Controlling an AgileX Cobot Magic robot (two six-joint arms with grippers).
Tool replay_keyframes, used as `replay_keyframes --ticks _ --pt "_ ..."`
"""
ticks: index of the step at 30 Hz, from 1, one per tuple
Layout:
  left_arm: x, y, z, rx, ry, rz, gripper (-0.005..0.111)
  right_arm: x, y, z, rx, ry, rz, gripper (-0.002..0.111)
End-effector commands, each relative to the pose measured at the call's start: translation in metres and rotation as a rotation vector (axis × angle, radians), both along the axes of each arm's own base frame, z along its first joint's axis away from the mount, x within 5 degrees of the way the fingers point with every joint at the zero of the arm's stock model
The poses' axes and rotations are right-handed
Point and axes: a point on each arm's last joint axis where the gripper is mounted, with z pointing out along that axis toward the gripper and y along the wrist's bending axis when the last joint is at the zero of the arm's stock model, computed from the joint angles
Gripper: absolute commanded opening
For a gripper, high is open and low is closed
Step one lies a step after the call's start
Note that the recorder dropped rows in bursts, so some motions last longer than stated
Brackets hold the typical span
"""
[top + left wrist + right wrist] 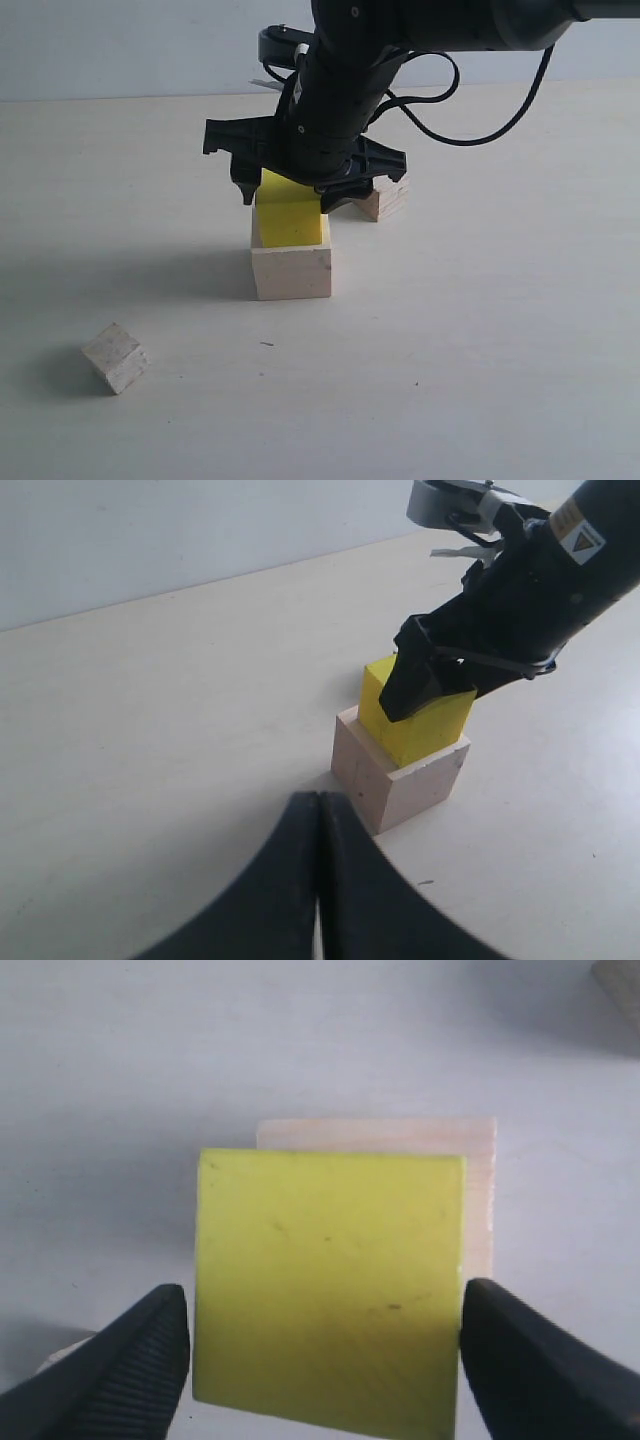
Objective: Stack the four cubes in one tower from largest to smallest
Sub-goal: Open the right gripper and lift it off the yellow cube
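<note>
The right gripper (290, 200) hangs straight over the bright yellow painted cube (290, 222), its black jaws set only a little wider than the block. In the right wrist view a sliver of light shows between one ribbed pad (150, 1360) and the yellow side, while the other pad sits at the face or just off it. I read that as a loose straddle, not a clamp.

The yellow cube sits directly between and below the fingertips, resting on the large pale smooth wooden cube (291, 272). It is not centred: the pale top shows as a strip along two of the yellow block's edges and not along the others.

The step in hand looks like seating the second tier and letting go. To do it well, open both jaws evenly so that neither pad drags the block sideways. Then rise straight up until the tips are above the yellow top before swinging away (a sideways exit would scrape the stack).

The layered-grain raw wood cube (385, 200) lies just behind the gripper on its right-hand side and is the natural next pick. The small whitish-grey wooden cube (115, 357) rests well away on the white table (480, 350), forward and to the left. The left gripper (318, 880) is pinched closed on nothing, with the stack ahead of its tips.
</note>
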Motion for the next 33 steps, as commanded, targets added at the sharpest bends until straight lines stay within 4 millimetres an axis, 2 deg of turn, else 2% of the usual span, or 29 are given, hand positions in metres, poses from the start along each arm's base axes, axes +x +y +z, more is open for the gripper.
replay_keyframes --ticks 1,9,20,24,28,33 --pt "0.0 0.0 0.0 -0.019 -0.004 0.006 0.0 0.0 0.0 0.002 -0.002 -0.006 0.004 0.072" --pt "0.0 0.0 0.0 -0.019 -0.004 0.006 0.0 0.0 0.0 0.005 0.0 -0.016 0.007 0.072" --pt "0.0 0.0 0.0 -0.019 -0.004 0.006 0.0 -0.004 -0.01 0.039 0.013 -0.118 0.021 0.072" --pt "0.0 0.0 0.0 -0.018 -0.002 0.006 0.0 -0.008 -0.018 0.06 0.011 -0.192 0.034 0.072" --pt "0.0 0.0 0.0 -0.017 0.0 0.006 0.0 -0.011 -0.033 0.082 -0.076 -0.301 0.071 0.072" --pt "0.0 0.0 0.0 -0.017 0.0 0.006 0.0 -0.013 -0.059 0.093 -0.364 -0.359 0.138 0.07"
